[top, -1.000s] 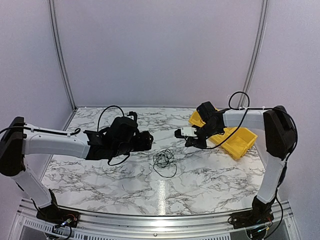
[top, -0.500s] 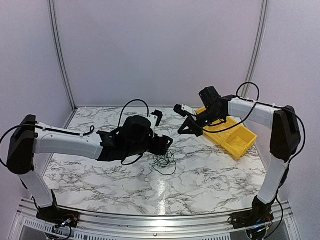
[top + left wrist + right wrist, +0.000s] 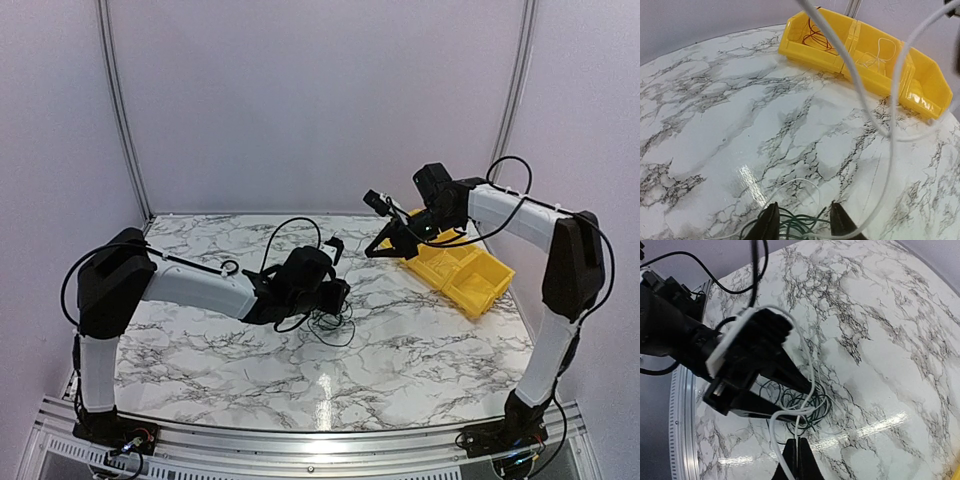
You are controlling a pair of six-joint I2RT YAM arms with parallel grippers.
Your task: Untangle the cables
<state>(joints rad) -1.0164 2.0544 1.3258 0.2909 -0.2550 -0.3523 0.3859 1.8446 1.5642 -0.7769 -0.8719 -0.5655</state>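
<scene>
The cables (image 3: pixel 330 322) are a small tangle of thin dark wires on the marble table, mixed with a white cable (image 3: pixel 771 425). My left gripper (image 3: pixel 338 293) is low over the tangle. In the left wrist view it (image 3: pixel 802 214) is open, with its fingers either side of the dark green loops (image 3: pixel 797 224). My right gripper (image 3: pixel 370 250) is raised near the yellow bin. In the right wrist view it (image 3: pixel 796 442) is shut on the white cable, which runs down to the tangle (image 3: pixel 807 401) between the left fingers (image 3: pixel 785 372).
A yellow bin (image 3: pixel 455 268) with divided compartments stands at the back right. In the left wrist view the bin (image 3: pixel 810 52) holds a red-brown wire and a white wire. The white cable hangs in loops across that view.
My left arm has reached right, and its gripper is now down over the tangle. My right gripper has lifted up and back toward the bin, drawing the white cable with it.
</scene>
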